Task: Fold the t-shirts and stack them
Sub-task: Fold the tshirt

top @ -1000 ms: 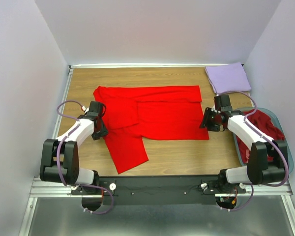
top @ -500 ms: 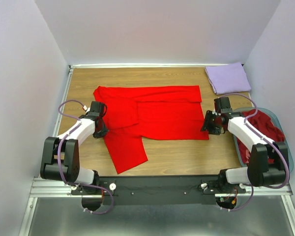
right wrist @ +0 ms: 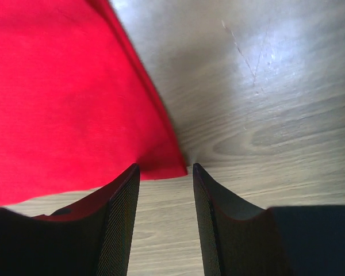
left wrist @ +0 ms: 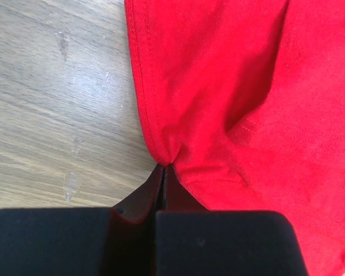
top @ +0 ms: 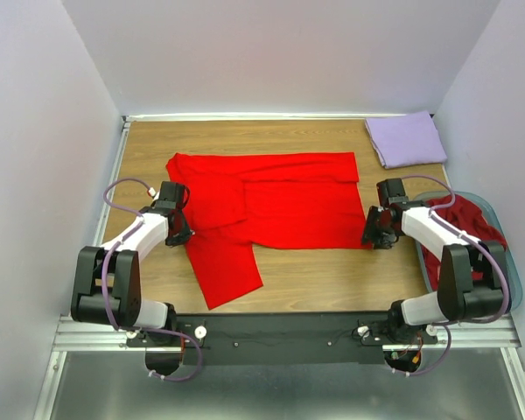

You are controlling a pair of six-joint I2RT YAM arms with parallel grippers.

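Note:
A bright red t-shirt point(top: 271, 206) lies spread on the wooden table, partly folded, with one flap reaching toward the near edge. My left gripper point(top: 182, 234) is shut on its left hem, where the cloth puckers at the fingertips point(left wrist: 164, 167). My right gripper point(top: 374, 238) is open and low over the shirt's near right corner. That corner of the red t-shirt point(right wrist: 161, 167) lies between the two fingers, which do not pinch it. A folded lavender t-shirt point(top: 406, 138) rests at the back right. Maroon t-shirts point(top: 462, 229) are heaped in the basket.
A teal-blue basket point(top: 493, 204) stands at the right edge, beside the right arm. White walls enclose the table on the left, back and right. Bare wood point(top: 332, 280) shows in front of the red t-shirt.
My left gripper has shut on the red t-shirt's left hem. My right gripper has shifted slightly left and nearer, down to the shirt's near right corner, its jaws a little narrower.

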